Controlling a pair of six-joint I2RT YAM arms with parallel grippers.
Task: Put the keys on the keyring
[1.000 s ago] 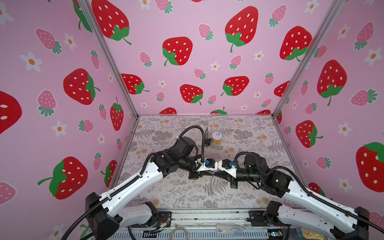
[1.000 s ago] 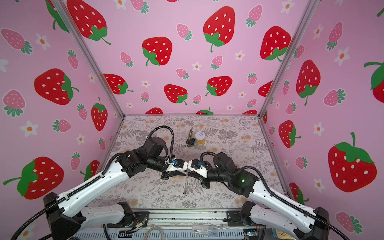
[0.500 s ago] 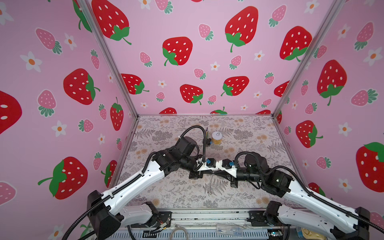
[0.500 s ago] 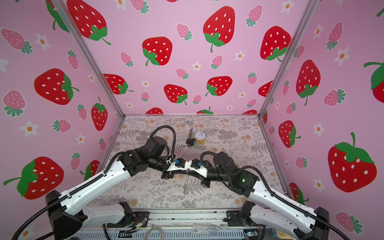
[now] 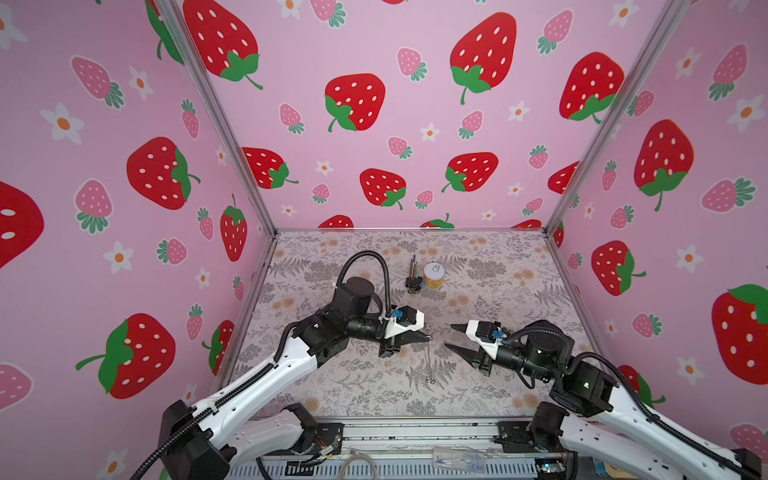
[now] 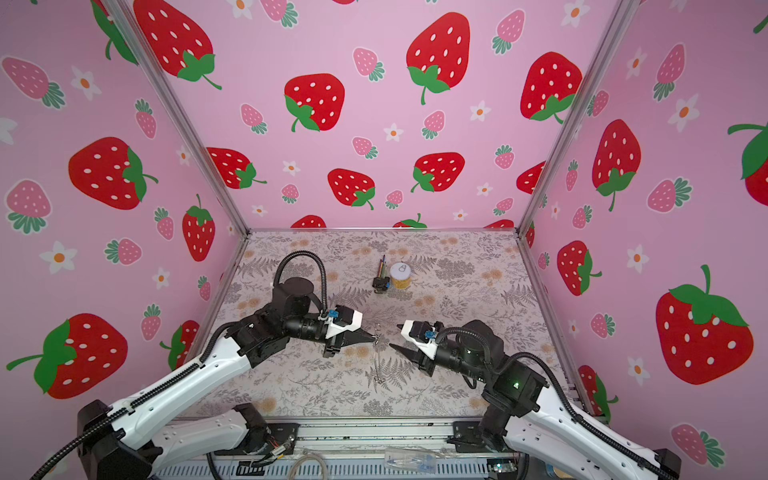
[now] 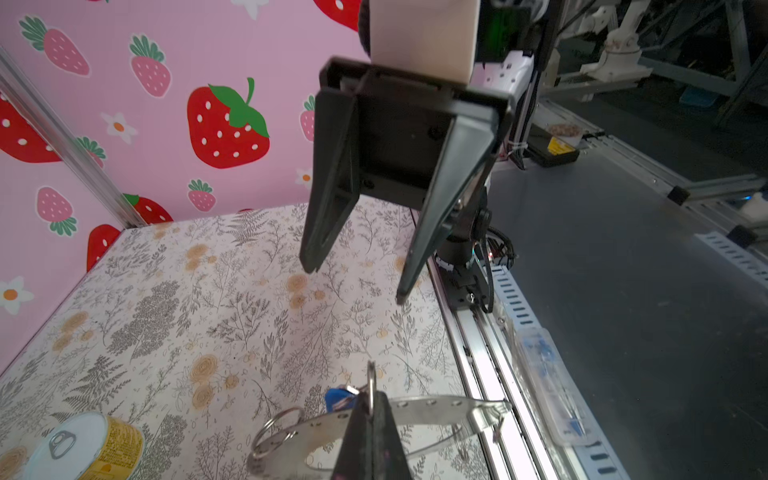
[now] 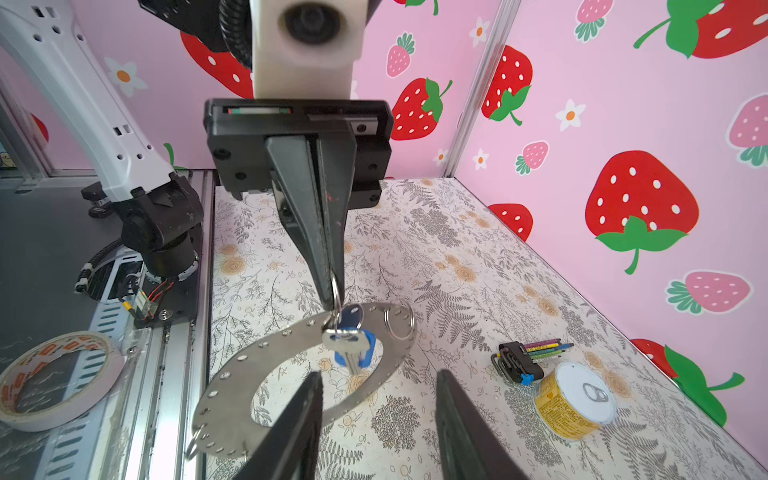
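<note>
Centre gap: in both top views the left gripper (image 5: 427, 337) and right gripper (image 5: 449, 336) face each other mid-frame, near but apart.
Hanging obstacle: the keyring (image 8: 270, 353) dangles from the left gripper's closed tips, with the keys (image 8: 351, 338) across its opening.
Right jaws: spread, nothing between them.
Upper centre of table (image 5: 511, 266): yellow can (image 5: 434, 276) and black clip (image 5: 413, 284) just beside each other, well apart from both grippers.
Open floor: left, right and lower strips bare.
Bounds: pink walls (image 5: 374, 124) on three sides, metal rail (image 5: 415, 432) along the bottom.
</note>
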